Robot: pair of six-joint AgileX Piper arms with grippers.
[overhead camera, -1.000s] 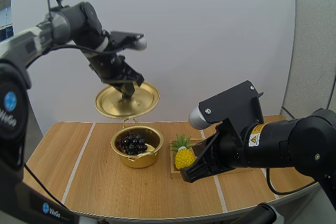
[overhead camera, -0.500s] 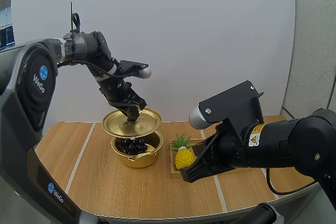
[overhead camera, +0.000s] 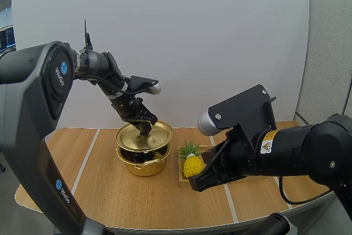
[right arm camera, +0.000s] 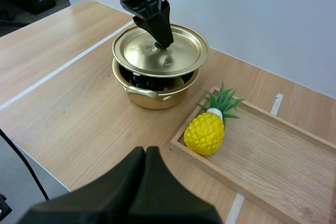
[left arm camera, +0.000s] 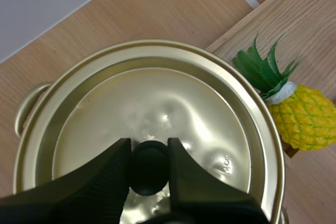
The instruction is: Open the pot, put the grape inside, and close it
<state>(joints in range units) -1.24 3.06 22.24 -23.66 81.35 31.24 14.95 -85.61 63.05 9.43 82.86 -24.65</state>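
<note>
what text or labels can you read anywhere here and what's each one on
"WeGo": twice on the left arm, each beside a blue round logo.
Yellow warning sticker on the right arm: triangle sign, print too small to read.
Lid: small stamped mark, too small to read clearly.
Pot, pineapple, tray: no text.

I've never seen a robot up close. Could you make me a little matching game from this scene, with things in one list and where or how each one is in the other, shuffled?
Things:
1. lid
2. grapes
3. pineapple
4. right gripper

Places or states:
A. inside the pot
B. shut, holding nothing
C. pinched by its knob in the left gripper, over the pot
D. lying in the wooden tray, at the end nearest the pot

Pairs: 1-C, 2-A, 3-D, 4-B
</note>
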